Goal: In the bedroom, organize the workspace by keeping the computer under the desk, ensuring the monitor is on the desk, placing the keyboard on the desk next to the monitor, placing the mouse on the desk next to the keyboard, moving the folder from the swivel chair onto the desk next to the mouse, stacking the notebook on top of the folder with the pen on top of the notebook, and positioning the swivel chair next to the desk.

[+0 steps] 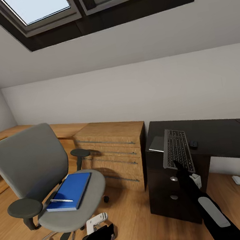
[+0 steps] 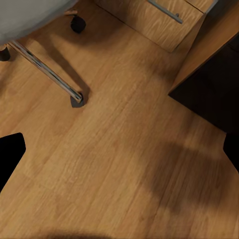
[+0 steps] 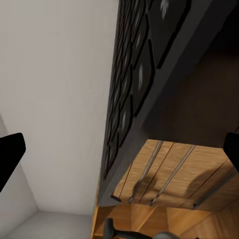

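while head view shows the folder (image 1: 71, 189), right wrist shows keyboard (image 3: 134, 84).

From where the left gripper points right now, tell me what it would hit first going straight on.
Most likely the bare wood floor: the left wrist view looks straight down at planks. The chair's chrome leg and the black desk's corner lie off to the sides. Depth is unclear.
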